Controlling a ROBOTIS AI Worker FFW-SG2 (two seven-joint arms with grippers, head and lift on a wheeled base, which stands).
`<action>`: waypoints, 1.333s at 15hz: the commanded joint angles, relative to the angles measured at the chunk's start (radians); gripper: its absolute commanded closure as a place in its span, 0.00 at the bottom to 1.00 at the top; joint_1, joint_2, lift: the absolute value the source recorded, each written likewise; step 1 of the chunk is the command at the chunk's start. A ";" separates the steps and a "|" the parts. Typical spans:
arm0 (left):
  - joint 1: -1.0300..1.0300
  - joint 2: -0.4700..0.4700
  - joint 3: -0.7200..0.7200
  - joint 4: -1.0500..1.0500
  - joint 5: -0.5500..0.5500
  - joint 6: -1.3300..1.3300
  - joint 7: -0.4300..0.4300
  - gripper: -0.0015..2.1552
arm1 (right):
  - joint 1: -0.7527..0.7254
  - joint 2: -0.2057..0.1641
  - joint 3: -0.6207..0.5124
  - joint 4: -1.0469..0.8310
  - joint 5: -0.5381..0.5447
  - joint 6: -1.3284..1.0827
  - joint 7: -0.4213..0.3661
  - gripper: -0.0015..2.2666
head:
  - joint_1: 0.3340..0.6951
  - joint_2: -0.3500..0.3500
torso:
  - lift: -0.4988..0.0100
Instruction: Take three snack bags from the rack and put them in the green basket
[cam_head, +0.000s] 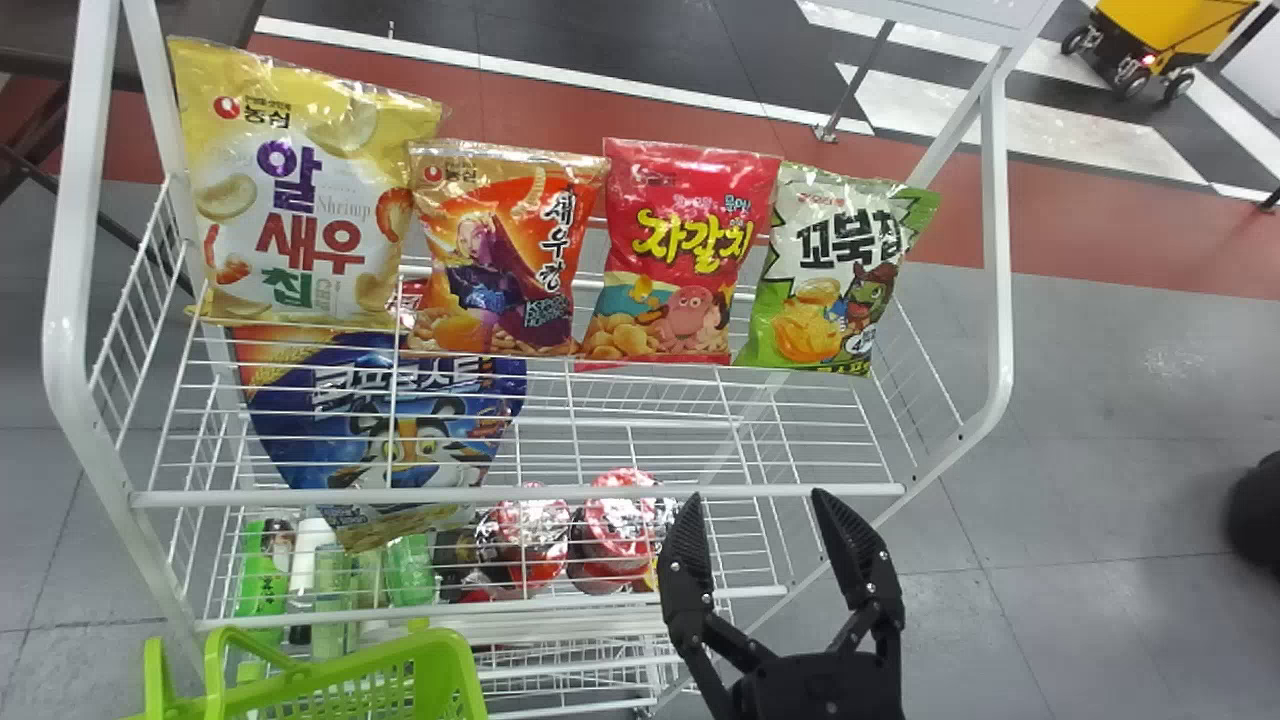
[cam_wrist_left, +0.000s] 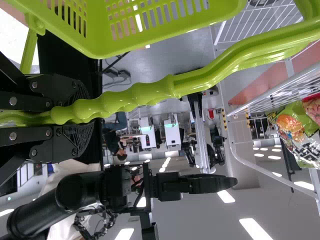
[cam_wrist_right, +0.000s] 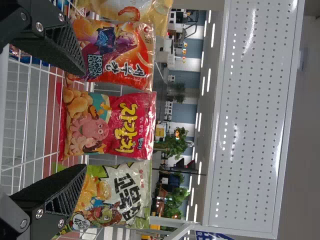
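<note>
Head view: snack bags (cam_head: 500, 250) stood on the rack (cam_head: 540, 493), right gripper (cam_head: 760, 495) agape and empty

Across the upper left and upper middle of the frame ran a yellow bag, an orange bag, a red bag (cam_head: 680, 250) and, right of centre, a green-and-white bag (cam_head: 830, 270), all roughly upright. At lower right, the right gripper's two fingers stood wide apart with nothing between them. The green basket (cam_head: 445, 645) sat at lower left. No bag could be made out in its visible part.

In the left wrist view, the left gripper (cam_wrist_left: 87, 117) had its fingers closed around the basket's ribbed handle (cam_wrist_left: 200, 82). Those ridges probably helped the grip, though a loaded basket might swing.

Through the right wrist view, the red bag showed beyond the gap between the open fingers, which made it a likely first pick. Such bags should be light, puffy and slippery, their contents easily crushed. A gentle pinch across both sides at mid-height seemed best; too hard a squeeze could break the chips or pop the film, and too loose a one could let the bag slide out.
</note>
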 joint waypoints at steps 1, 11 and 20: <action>0.001 0.000 0.000 -0.001 0.000 -0.001 -0.002 0.88 | 0.000 0.000 0.000 0.002 -0.001 -0.005 0.000 0.08 | 1.00 0.00 | 0.95; 0.001 0.000 0.000 0.001 0.000 -0.013 -0.002 0.88 | -0.001 0.000 -0.002 0.007 -0.003 -0.008 0.000 0.08 | 1.00 0.00 | 0.95; 0.025 0.000 -0.014 -0.009 0.000 -0.038 -0.010 0.88 | -0.133 0.000 0.005 0.034 -0.017 0.139 0.066 0.08 | 1.00 0.00 | 0.95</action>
